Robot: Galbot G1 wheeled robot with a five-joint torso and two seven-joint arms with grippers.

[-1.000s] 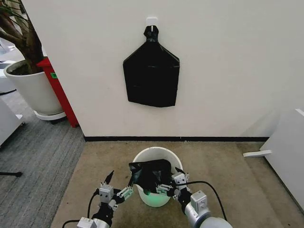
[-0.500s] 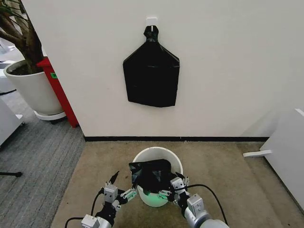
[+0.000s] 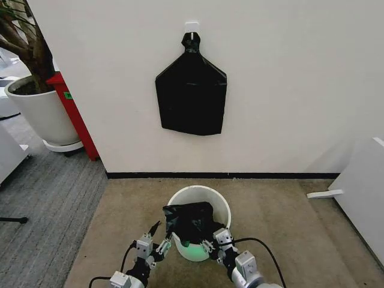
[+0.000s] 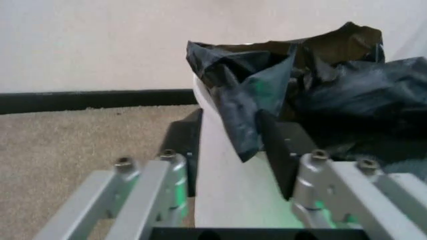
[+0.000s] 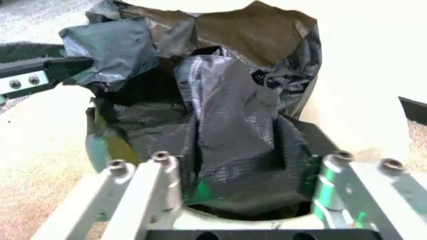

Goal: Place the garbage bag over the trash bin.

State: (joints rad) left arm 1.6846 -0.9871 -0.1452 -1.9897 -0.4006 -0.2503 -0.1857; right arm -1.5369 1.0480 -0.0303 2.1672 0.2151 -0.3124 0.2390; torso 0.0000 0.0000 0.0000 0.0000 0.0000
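Left gripper and right gripper both closing, straddling near rim of round cream-white plastic trash bin. Crinkly glossy black garbage bag bunched over near rim, unclamped. Flat black shield-shaped bag bundle hangs on wall behind.

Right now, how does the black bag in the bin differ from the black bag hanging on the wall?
The garbage bag is crumpled and loose, sitting in the trash bin; the wall bundle is flat and smooth. The garbage bag lies low on the floor level; the wall bundle hangs from a hook, knotted on top. Both are black plastic.
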